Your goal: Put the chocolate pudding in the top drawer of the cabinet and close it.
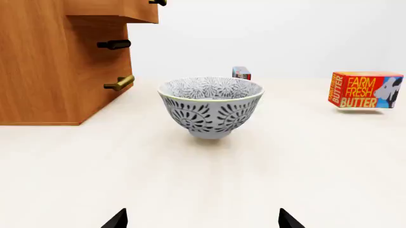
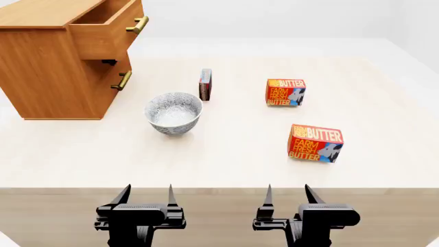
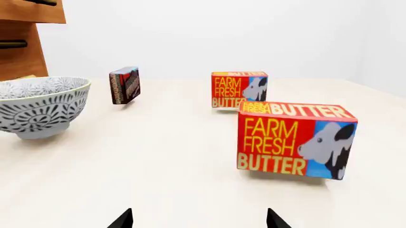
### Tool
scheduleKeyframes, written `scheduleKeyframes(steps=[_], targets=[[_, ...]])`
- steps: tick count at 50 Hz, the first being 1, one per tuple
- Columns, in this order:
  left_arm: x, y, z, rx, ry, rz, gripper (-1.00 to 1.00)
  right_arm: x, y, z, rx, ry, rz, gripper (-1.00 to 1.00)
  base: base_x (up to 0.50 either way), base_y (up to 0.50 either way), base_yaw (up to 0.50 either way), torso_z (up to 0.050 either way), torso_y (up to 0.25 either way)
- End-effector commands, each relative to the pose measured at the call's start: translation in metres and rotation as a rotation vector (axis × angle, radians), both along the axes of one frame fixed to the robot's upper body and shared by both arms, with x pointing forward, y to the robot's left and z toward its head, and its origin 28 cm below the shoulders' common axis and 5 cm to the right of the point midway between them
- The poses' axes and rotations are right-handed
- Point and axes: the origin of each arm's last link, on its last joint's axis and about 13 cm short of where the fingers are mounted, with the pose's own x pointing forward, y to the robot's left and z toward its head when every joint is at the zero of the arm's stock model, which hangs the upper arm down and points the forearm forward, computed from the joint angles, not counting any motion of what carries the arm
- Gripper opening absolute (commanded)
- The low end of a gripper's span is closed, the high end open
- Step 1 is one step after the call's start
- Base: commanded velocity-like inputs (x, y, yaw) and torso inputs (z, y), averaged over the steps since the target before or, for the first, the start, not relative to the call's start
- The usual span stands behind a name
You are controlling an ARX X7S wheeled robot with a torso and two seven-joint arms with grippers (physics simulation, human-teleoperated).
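- The small thin chocolate pudding carton with a light-blue face and red and dark-brown edges (image 2: 205,84) stands upright on edge on the pale wooden table (image 2: 226,159), just behind the grey patterned ceramic bowl (image 2: 174,112) and well apart from both grippers.
- Nothing holds it, so the pick-up is not yet begun, as far as the views show.
- The light-brown wooden cabinet (image 2: 48,77) sits at the table's far left corner; its top drawer with the horizontal brass bar handle (image 2: 110,28) is already pulled out, so opening appears done.
- The lower drawer with the smaller brass handle (image 2: 122,80) looks shut.
- The left gripper (image 2: 145,195) hangs at the near table edge with jaws wide apart and empty, facing the bowl.
- The right gripper (image 2: 287,194) is likewise at the near edge, jaws spread and holding nothing.
- Two red-orange boxes marked "BUTTER" lie to the right: the nearer butter box (image 2: 315,143) in front of the right gripper, the farther butter box (image 2: 285,92) beside the pudding but apart from it.
- Left to do, by my judgement: reach past the bowl, grasp the pudding, carry it into the open drawer, release, and push the drawer closed.
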Motion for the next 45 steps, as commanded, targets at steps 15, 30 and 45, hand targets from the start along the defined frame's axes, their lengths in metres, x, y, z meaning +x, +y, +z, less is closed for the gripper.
scheduleKeyframes(steps=[15, 30, 45], targets=[[-0.002, -0.002, -0.002, 0.038, 0.029, -0.039, 1.00, 0.011, 0.011, -0.002, -0.014, 0.000, 0.022, 1.00, 0.00, 0.05, 0.00, 0.000, 0.000], [-0.002, -0.002, -0.003, 0.049, 0.032, -0.048, 1.00, 0.009, 0.011, -0.003, -0.004, -0.009, 0.041, 1.00, 0.00, 0.50, 0.00, 0.000, 0.000], [-0.002, -0.002, -0.004, 0.038, 0.011, -0.063, 1.00, 0.009, 0.012, -0.011, 0.004, -0.011, 0.050, 1.00, 0.00, 0.50, 0.00, 0.000, 0.000]])
